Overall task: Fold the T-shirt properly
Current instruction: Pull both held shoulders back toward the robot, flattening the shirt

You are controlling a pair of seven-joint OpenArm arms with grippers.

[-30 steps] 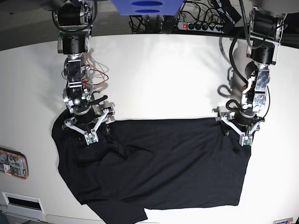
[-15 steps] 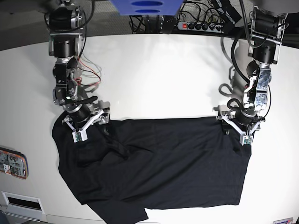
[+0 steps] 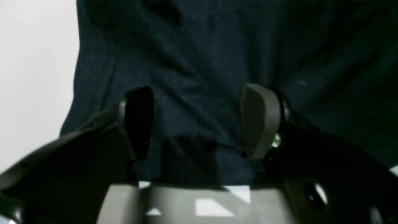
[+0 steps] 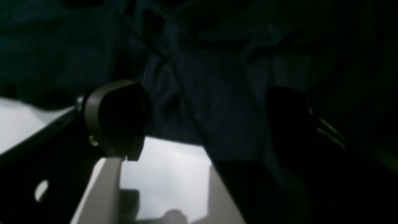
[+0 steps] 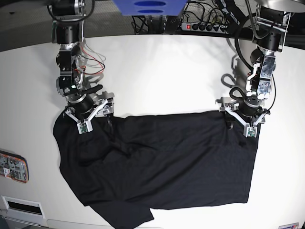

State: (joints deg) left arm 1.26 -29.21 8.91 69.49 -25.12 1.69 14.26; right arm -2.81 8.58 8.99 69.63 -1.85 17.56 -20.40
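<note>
While the T-shirt (image 5: 167,167) lies beneath both arms, both pairs of fingers (image 3: 259,121) stand open.

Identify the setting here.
Likely a robotics workbench or lab: two robot arms with loose cabling, a circuit board by the edge, and a black T-shirt on a white tabletop.

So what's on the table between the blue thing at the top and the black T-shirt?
Nothing lies there: in the base view, only bare white table shows between the blue thing and the T-shirt.
</note>
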